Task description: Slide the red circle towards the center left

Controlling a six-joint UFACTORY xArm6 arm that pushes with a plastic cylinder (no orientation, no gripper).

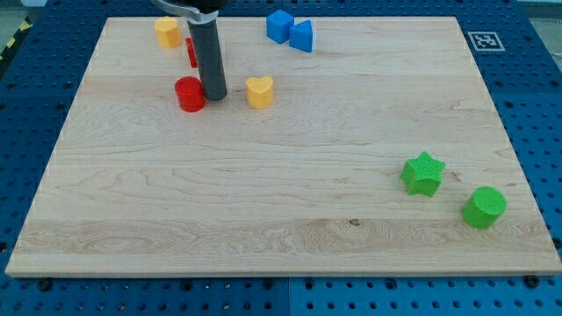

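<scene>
The red circle [189, 93] lies on the wooden board [281, 193] in the upper left part of the view. My tip [215, 95] rests on the board just to the right of the red circle, touching or almost touching its side. A yellow heart [259, 90] sits a little to the right of my tip. A second red block [190, 51] is partly hidden behind the rod; its shape cannot be made out.
A yellow block [168, 31] lies at the top left. A blue cube-like block [280, 25] and a blue triangle [302, 36] sit at the top centre. A green star [422, 173] and a green circle [484, 207] lie at the lower right.
</scene>
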